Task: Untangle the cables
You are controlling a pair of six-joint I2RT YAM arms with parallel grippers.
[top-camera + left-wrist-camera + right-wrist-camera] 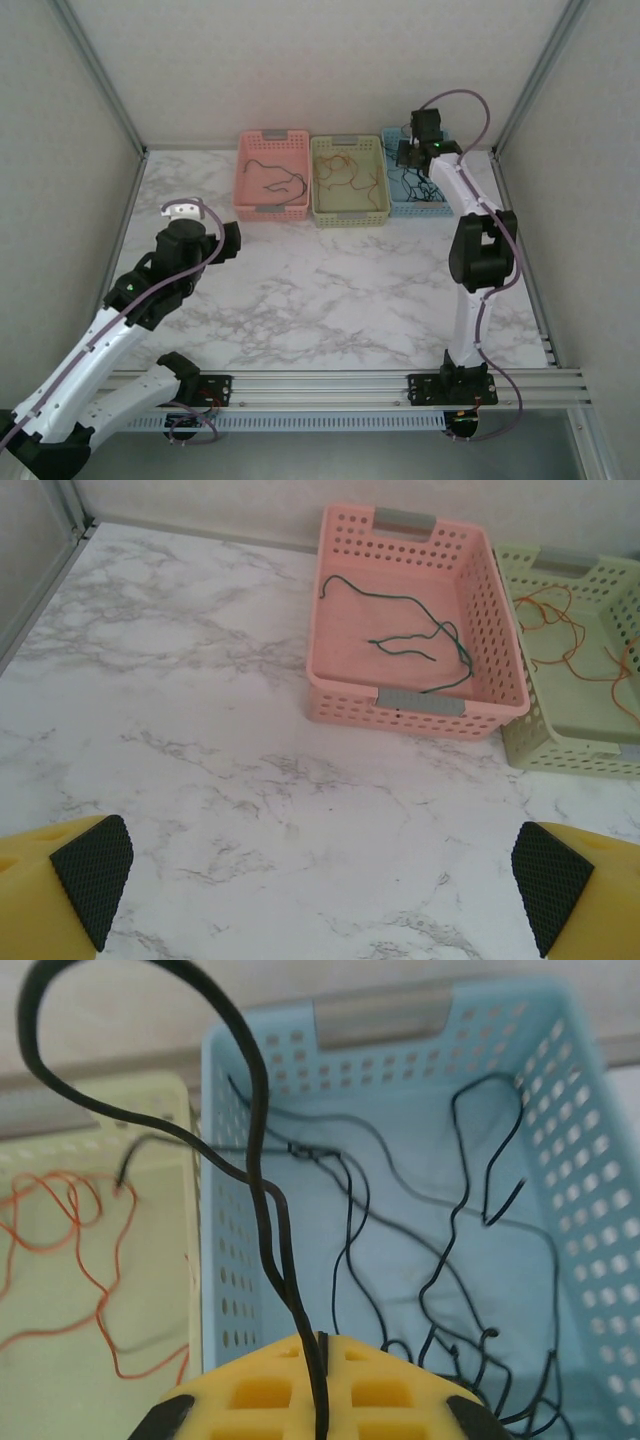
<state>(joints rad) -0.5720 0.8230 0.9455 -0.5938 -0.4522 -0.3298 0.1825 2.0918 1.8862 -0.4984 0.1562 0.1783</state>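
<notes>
- Right gripper: fingers clamped on black cable; strand rises from between fingers and loops high.
- Blue basket below and beyond fingers; more black cables heaped inside.
- Left gripper: fingers wide apart, empty, above bare table.
- Pink basket ahead of left fingers, holds green cable.
- Step, judged: separating one black strand from heap.
- Next: open right gripper at once, releasing the black cable.

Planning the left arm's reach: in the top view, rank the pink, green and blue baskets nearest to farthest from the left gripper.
1. Pink basket, left end of the row.
2. Green basket, middle.
3. Blue basket, right end.
</notes>
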